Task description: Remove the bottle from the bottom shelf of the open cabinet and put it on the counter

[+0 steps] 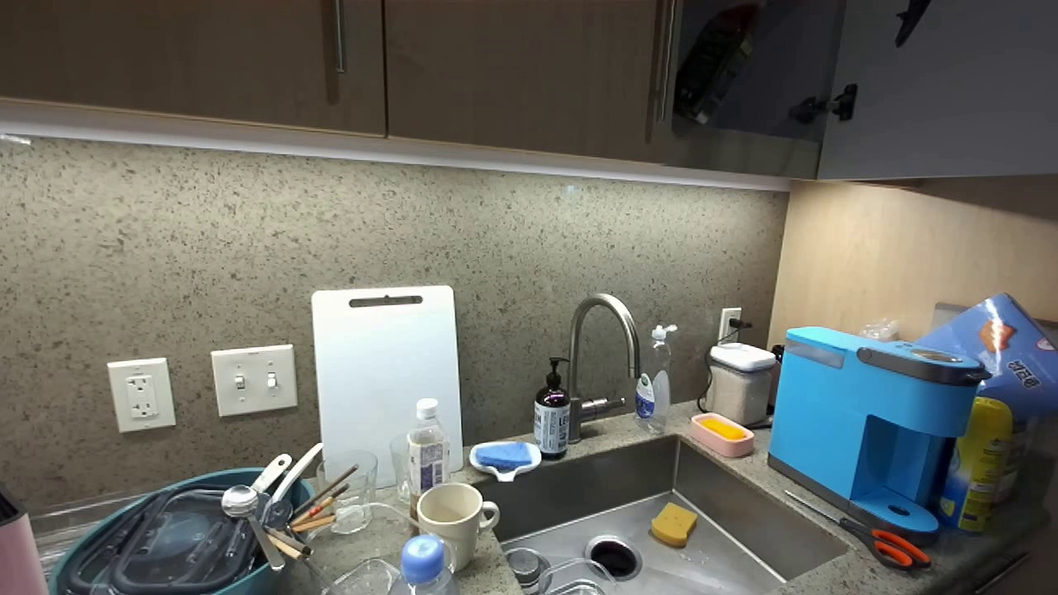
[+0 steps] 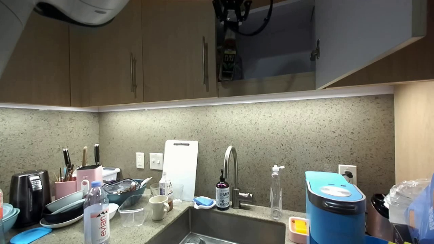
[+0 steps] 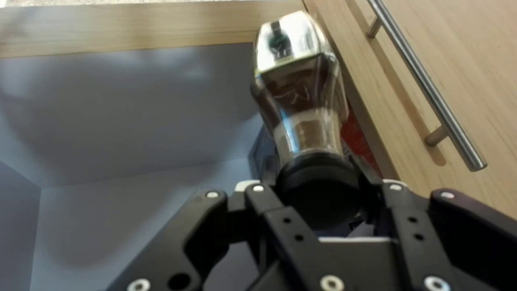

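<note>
Light from under the wall cabinets [image 1: 529, 74] brightens the backsplash [image 1: 512, 223]. The open cabinet [image 2: 271, 51] is dim inside, with soft shadows.

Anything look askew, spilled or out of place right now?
Yes. In an exterior view the bottle leans clearly inside the open cabinet instead of standing upright. Orange-handled scissors lie loose on the counter beside the sink, an awkward spot for a sharp tool. I see no spill or damage.
</note>
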Controlling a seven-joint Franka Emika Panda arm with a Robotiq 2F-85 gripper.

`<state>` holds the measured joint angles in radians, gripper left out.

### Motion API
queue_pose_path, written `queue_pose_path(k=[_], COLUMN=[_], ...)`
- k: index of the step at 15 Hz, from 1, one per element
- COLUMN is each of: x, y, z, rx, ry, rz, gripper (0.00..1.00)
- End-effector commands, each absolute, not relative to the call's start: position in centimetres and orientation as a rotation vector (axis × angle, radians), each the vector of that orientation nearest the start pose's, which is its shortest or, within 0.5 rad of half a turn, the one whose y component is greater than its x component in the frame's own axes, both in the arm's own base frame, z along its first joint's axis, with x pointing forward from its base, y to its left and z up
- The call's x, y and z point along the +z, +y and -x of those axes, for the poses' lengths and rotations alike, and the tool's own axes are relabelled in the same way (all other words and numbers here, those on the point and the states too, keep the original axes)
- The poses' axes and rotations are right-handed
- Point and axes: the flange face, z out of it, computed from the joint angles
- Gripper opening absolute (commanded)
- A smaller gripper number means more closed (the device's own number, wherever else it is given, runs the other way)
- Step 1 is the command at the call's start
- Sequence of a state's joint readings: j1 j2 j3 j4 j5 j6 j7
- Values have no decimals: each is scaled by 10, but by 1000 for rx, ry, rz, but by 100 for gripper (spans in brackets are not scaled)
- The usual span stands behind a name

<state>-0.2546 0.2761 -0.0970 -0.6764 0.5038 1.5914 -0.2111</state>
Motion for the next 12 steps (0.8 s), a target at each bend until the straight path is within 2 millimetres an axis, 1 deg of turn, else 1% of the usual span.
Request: queue_pose_path(k=[1,8,12], x=[876,863,856], y=[-127,-123,-125], z=[-549,-558,-559], rx=[-1004,-947,-911], ry=[-45,-69,-98], rz=[2692,2699,2715], gripper=[22,22,22])
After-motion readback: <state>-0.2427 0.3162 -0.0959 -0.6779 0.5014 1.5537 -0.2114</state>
